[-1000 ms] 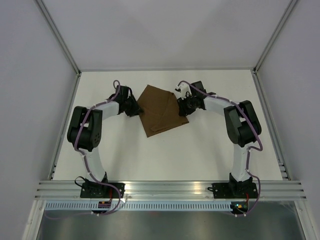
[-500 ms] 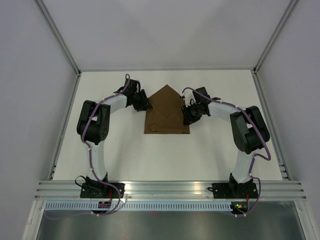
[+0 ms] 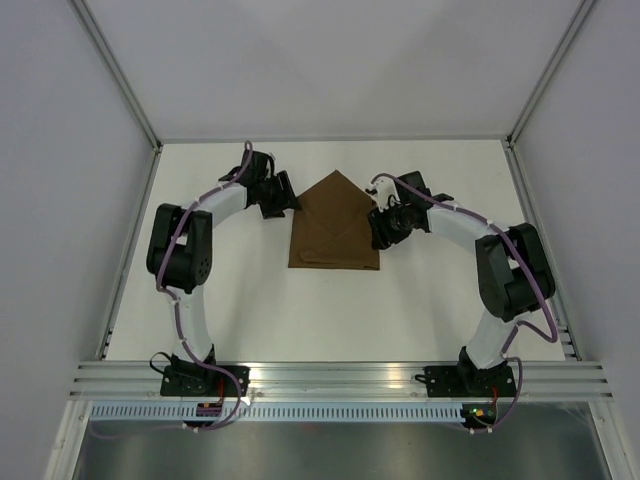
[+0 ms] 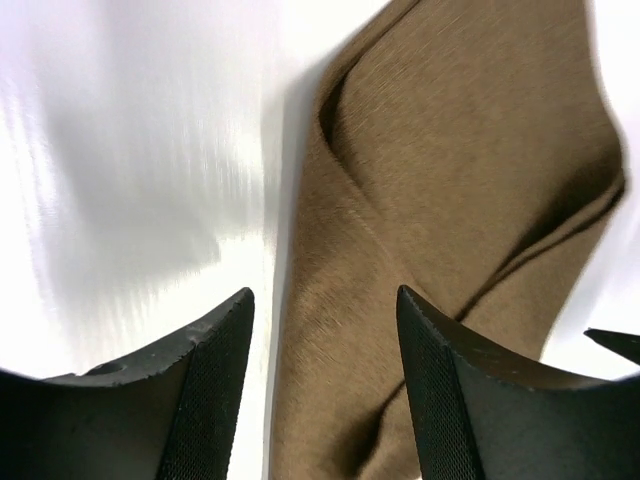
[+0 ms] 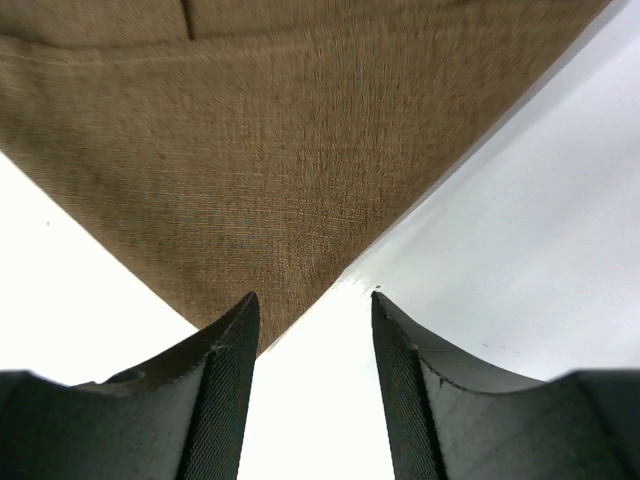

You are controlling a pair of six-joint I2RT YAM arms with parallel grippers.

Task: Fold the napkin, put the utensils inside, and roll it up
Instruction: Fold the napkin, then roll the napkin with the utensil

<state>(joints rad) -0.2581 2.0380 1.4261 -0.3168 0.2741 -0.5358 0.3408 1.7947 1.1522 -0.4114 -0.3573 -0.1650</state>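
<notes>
The brown napkin lies folded on the white table, with a point towards the back and a straight near edge. My left gripper is open at the napkin's left edge; in the left wrist view the cloth runs between its fingers. My right gripper is open at the napkin's right corner; in the right wrist view that corner lies just ahead of its fingers. No utensils show in any view.
Grey walls and metal rails enclose the table on three sides. An aluminium rail with both arm bases runs along the near edge.
The folded napkin went from tilted to straight, with a point at the back. Both grippers have drawn slightly back from the cloth's sides.
</notes>
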